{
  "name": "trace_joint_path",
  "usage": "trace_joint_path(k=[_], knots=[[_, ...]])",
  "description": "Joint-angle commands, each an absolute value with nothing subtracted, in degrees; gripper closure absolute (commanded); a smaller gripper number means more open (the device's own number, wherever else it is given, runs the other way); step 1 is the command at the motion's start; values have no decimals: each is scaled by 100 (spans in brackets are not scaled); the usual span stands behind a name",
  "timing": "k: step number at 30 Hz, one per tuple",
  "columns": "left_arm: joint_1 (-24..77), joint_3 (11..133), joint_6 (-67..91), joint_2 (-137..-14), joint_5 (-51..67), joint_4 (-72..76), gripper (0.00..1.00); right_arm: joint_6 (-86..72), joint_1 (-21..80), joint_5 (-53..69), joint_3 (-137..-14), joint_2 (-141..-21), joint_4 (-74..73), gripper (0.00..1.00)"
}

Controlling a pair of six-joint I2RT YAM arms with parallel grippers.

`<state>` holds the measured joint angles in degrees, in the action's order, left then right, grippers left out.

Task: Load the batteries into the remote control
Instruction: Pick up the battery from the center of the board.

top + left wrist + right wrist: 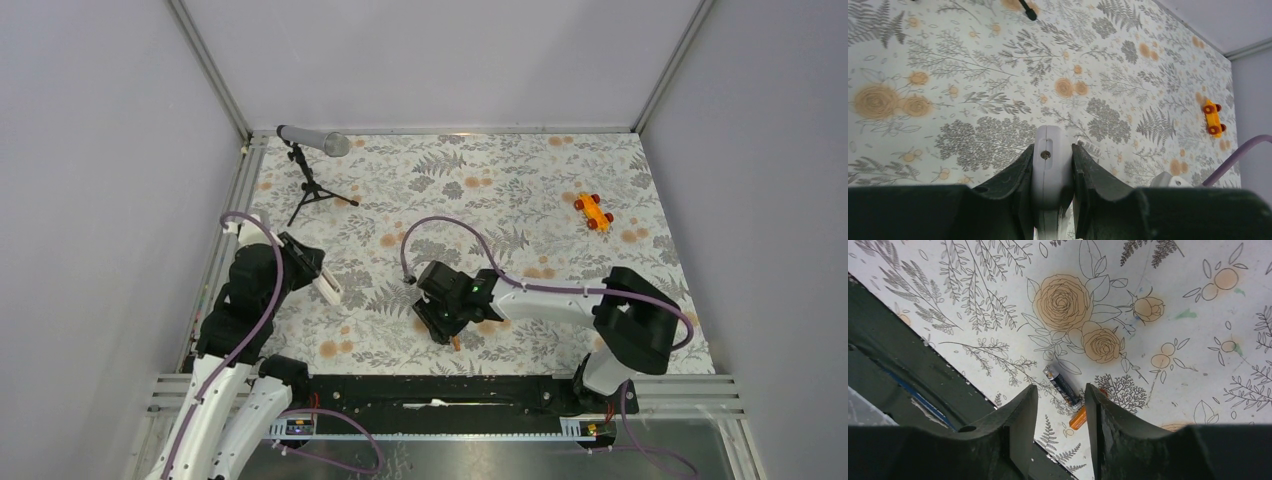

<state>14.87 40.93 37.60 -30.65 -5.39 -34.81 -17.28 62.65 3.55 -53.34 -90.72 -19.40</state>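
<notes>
The left gripper's [1052, 150] fingers [1015, 172] are pinching the white remote control [1050, 167] between them. Its rounded end is sticking out past the tips, over the left side of the flowered table [520, 180]. The right gripper's [1060, 392] fingers [1020, 415] are standing partly apart, gripping nothing. The batteries [1062, 386] are lying on the table in the gap below them, toward the near edge around the middle. An orange toy car [594, 211] is sitting far right, and a microphone [312, 140] is standing far left.

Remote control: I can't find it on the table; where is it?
The remote control is clamped in the left gripper, over the left side of the table in top view, near the microphone.
</notes>
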Motion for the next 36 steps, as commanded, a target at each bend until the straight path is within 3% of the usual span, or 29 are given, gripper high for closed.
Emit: trace_joint_path(k=[1,10,16,25,36], knots=[[1450,4468,3914,-2875,-1362,-3616,100,-1170,6469,254,-5738,-9418,-2220,55],[1450,4548,3874,-2978,-1510,-3702,100,-851,6700,156,-6073,-9895,-2474,56],[1450,4567,3808,-3055,-1491,-3661,100,-820,6765,-243,-6244,-10103,-2665,62],[1441,4575,3784,-3153,-1491,-3577,100,-632,6877,-362,-6329,-10167,-3147,59],[1433,4506,3803,-3088,-1572,-3541,100,-877,6899,-436,-6049,-10022,-2445,80]])
